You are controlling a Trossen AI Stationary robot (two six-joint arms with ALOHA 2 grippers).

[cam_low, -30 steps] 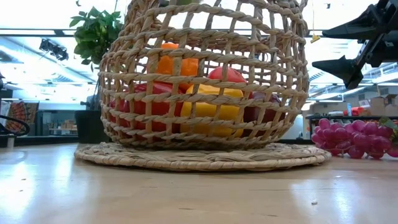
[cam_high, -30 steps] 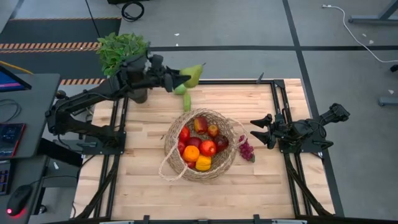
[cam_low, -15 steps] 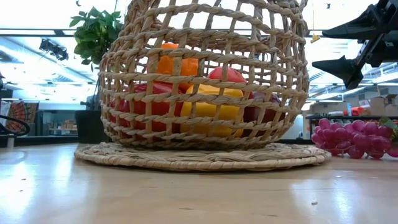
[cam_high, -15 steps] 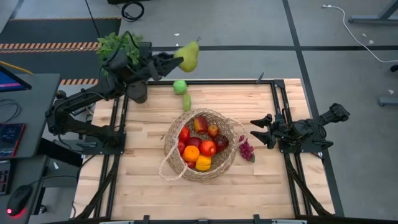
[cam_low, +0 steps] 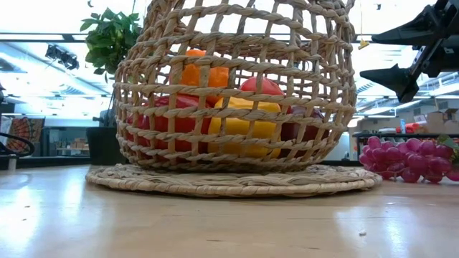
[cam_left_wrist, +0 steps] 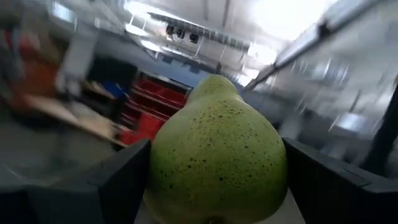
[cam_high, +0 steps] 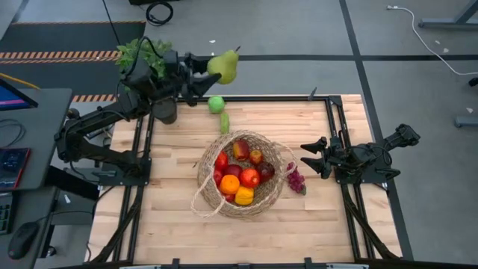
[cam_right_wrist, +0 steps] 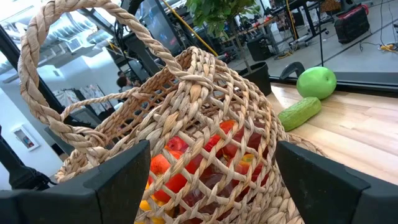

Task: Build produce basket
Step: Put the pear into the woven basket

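Since the earlier view, the left gripper (cam_high: 212, 71) has raised the held pear (cam_high: 225, 67) higher and swung it outward, beyond the table's far edge. We see its fingers clenched on the pear's wide belly (cam_left_wrist: 216, 158). From here the fruit must travel back to the basket (cam_high: 240, 173), already holding red, orange and yellow produce; we judge that the smooth, tapering skin could slip, dropping it off the table. The green apple (cam_high: 216, 104) and cucumber (cam_high: 225, 122) lie beneath the return path. The right gripper (cam_high: 314, 157) waits with fingers apart, near the grapes (cam_high: 296, 179).
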